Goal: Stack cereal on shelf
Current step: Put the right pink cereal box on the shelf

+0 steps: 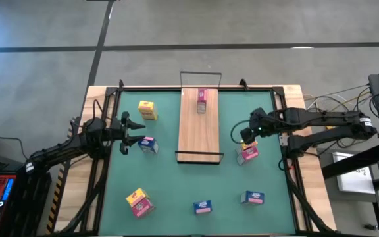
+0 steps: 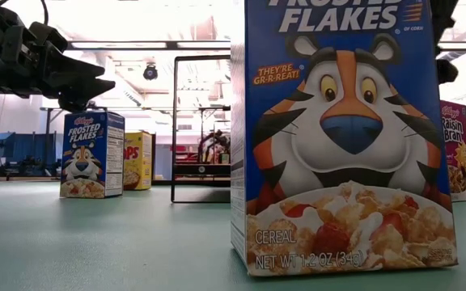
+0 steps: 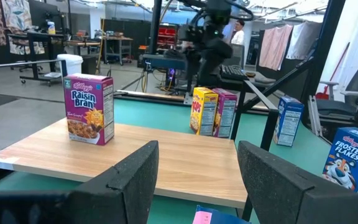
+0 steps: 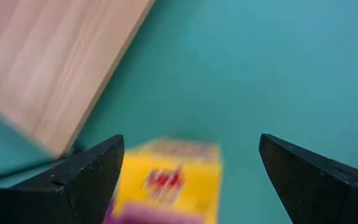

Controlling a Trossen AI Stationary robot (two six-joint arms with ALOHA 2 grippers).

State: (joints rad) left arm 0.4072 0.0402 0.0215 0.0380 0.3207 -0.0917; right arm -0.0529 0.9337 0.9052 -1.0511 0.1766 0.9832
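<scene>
The shelf [image 1: 199, 128], a long light-wood board, lies mid-table. One Raisin Bran cereal box [image 1: 202, 100] stands upright on its far end. The other cereal boxes stand on the green table. My right gripper [image 1: 242, 136] hovers open, pointing steeply down, just right of the shelf and above a yellow-and-pink pair of boxes [image 1: 247, 153]. In the right wrist view the yellow box [image 4: 166, 180] shows below, between the spread fingers, untouched. My left gripper [image 1: 134, 131] waits open and level at the left, beside a blue box [image 1: 149, 145]. It faces the shelf [image 3: 135, 155].
A yellow box [image 1: 147, 110] stands far left. Along the near edge are a yellow-and-pink pair [image 1: 139, 202], a box [image 1: 202, 207] and a blue box [image 1: 252, 197]. Black wire rails [image 1: 201, 74] close the shelf's short ends. The low view is largely blocked by a Frosted Flakes box [image 2: 346, 137].
</scene>
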